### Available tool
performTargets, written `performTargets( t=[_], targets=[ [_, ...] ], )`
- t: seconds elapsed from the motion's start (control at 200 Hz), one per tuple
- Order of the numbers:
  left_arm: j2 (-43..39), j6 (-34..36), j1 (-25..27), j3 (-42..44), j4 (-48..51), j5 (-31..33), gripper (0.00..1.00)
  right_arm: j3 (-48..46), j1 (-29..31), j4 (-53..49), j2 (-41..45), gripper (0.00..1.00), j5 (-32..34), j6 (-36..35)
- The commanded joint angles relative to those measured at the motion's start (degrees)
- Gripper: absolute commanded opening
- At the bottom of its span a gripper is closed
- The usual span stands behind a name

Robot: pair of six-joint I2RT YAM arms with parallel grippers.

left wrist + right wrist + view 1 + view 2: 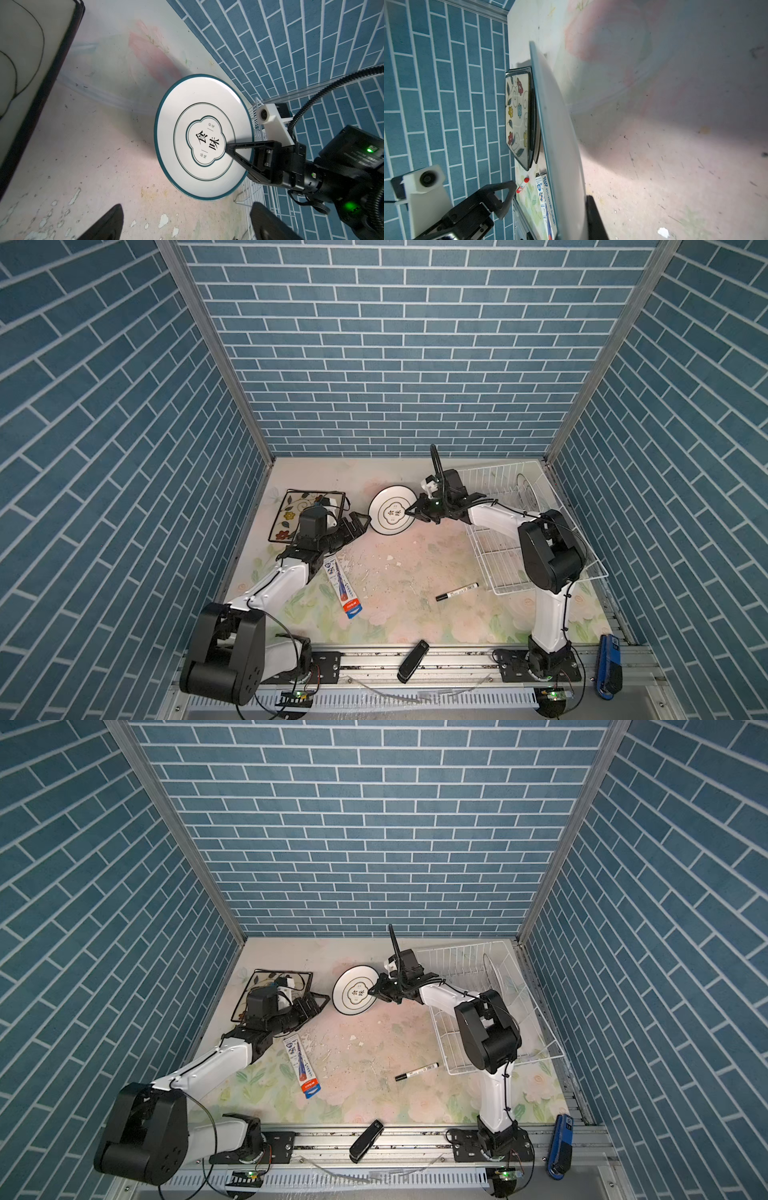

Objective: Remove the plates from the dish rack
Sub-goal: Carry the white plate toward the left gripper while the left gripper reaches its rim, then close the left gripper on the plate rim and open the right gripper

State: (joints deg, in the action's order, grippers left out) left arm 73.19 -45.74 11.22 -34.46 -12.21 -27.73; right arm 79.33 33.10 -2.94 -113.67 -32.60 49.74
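Shut in on three sides by blue brick-pattern walls [374, 344]. Below them, a flat table [415, 564] under a faded floral covering, scuffed and flaked white near the middle. On the right, hard against the wall, a white wire dish rack [498, 572] with outward-slanting sides. On the left, flat on the table and partly hidden by the left arm's wrist, a cream square flower plate [293, 506] with black swirls; a second dark rim just behind it in the right wrist view. Between those two and clear of the rack, the round plate [390, 510], face up, white with a dark teal rim, a thin ring and black characters in a lobed frame. Clamped at its right-hand edge by the right gripper [411, 512], one finger on top reaching to the lobed frame, the other beneath. Impossible to tell whether the opposite edge touches the table. Just off that opposite rim, not touching it, the left gripper [360, 524], fingers spread wide and empty. Nearer the front, a toothpaste box [343, 589] and a black marker [457, 591], well apart. At the rack's far end, on edge among the wires, a pale curved piece [525, 489], too faint to name.
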Motion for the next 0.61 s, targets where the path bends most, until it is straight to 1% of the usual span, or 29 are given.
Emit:
performTargets(
  t=[0.0,0.065,0.145,0.255,0.355,0.435,0.54,0.6],
  targets=[
    [3.61,-1.64,-0.30,-0.98,-4.64,-2.97,0.97,0.39,0.30,3.59,4.27,0.00,-2.12,2.11],
    [6.40,-3.34,-0.33,-0.85,-9.39,-5.69,0.96,-0.01,0.36,3.63,4.97,0.00,-2.21,2.08],
    [8.53,-5.31,-0.33,-0.79,-13.17,-7.06,0.93,-0.49,0.27,3.68,5.76,0.00,-2.45,2.08],
    [9.25,-5.86,-0.33,-0.70,-14.89,-6.99,0.90,-1.62,0.29,5.97,6.43,0.00,-4.56,3.44],
    [9.86,-6.18,-0.33,-0.76,-16.44,-7.38,0.86,-2.31,0.25,7.44,6.92,0.00,-5.65,4.38],
    [11.18,-7.56,-0.33,-0.55,-18.94,-8.23,0.85,-2.84,0.29,7.93,7.44,0.00,-5.76,4.67],
    [13.58,-10.92,-0.82,0.11,-25.10,-9.97,0.81,-3.28,0.29,8.22,8.01,0.00,-6.46,4.74],
    [15.23,-13.52,-1.19,0.44,-29.33,-11.09,0.73,-3.56,0.27,8.31,8.41,0.00,-6.60,4.69]
  ],
)
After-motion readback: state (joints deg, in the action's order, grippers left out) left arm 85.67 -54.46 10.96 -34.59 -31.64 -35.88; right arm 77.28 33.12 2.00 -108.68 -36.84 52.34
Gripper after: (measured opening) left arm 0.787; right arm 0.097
